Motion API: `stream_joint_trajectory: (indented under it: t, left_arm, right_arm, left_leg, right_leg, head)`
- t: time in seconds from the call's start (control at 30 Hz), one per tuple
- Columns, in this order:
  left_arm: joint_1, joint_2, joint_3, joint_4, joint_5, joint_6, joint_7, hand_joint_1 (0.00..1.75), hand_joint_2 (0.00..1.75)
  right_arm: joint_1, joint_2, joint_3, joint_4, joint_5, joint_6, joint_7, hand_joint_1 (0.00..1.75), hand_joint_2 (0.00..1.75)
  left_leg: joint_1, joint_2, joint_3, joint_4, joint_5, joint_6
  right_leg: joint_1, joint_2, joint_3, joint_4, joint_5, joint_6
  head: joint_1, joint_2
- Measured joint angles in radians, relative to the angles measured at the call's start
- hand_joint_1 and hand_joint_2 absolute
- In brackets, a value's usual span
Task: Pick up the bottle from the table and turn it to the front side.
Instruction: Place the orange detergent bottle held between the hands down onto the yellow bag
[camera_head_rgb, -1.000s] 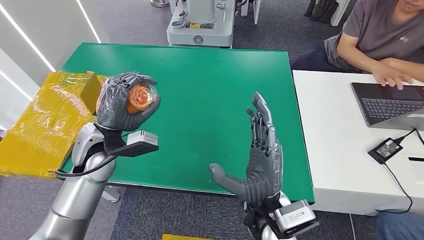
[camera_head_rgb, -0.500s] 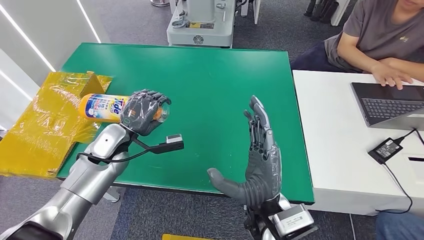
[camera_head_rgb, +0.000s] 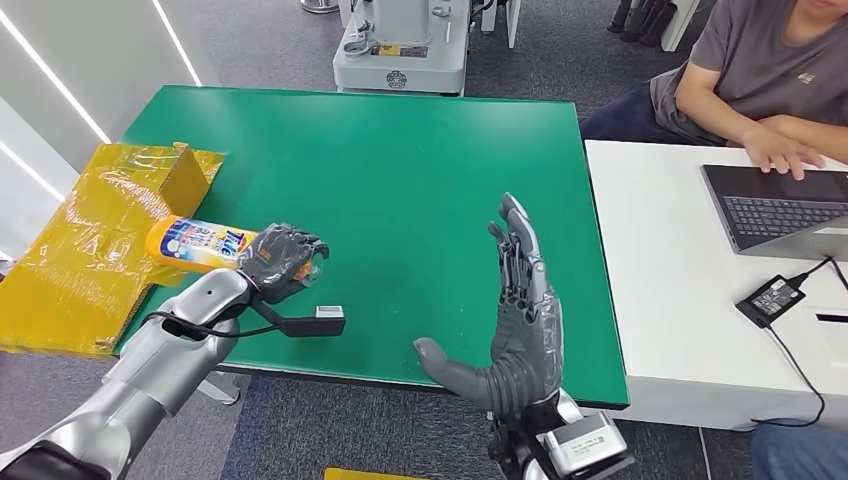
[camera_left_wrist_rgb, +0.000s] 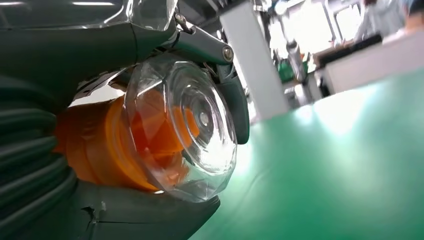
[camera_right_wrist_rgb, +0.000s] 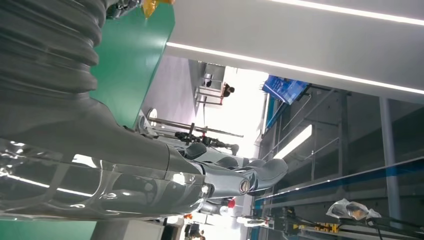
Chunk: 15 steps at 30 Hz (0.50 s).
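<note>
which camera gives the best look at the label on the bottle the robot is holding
The head view: the bottle lies sideways in the left hand and its blue and yellow label faces up. The left wrist view sees the clear cap end and orange body, no label. The right wrist view doesn't clearly show it.

The robot's right hand (camera_right_wrist_rgb: 100, 165), fingers extended and holding nothing, above a green table (camera_right_wrist_rgb: 132, 55), ceiling lights (camera_right_wrist_rgb: 300, 75) beyond.

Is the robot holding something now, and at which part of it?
The left hand grips the bottle at its cap end, the bottle lying sideways. The right hand holds nothing.
</note>
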Motion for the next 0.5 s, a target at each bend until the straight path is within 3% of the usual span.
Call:
stream_joint_trajectory:
  t: [0.27,0.5]
  left_arm:
    - [-0.022,0.047,-0.053,0.043,-0.075,-0.019,-0.057,1.75,1.75]
    - [-0.044,0.059,-0.068,0.06,-0.078,-0.021,-0.027,1.75,1.75]
  right_arm:
    - [-0.008,0.0,0.018,0.002,-0.013,-0.003,0.0,0.0,1.75]
    - [-0.009,0.0,0.035,0.002,-0.013,-0.022,0.0,0.0,1.75]
  left_leg:
    - [0.0,0.0,0.0,0.0,0.0,0.0]
    - [0.0,0.0,0.0,0.0,0.0,0.0]
  right_leg:
    - [0.0,0.0,0.0,0.0,0.0,0.0]
    - [0.0,0.0,0.0,0.0,0.0,0.0]
  head:
    - [0.0,0.0]
    - [0.0,0.0]
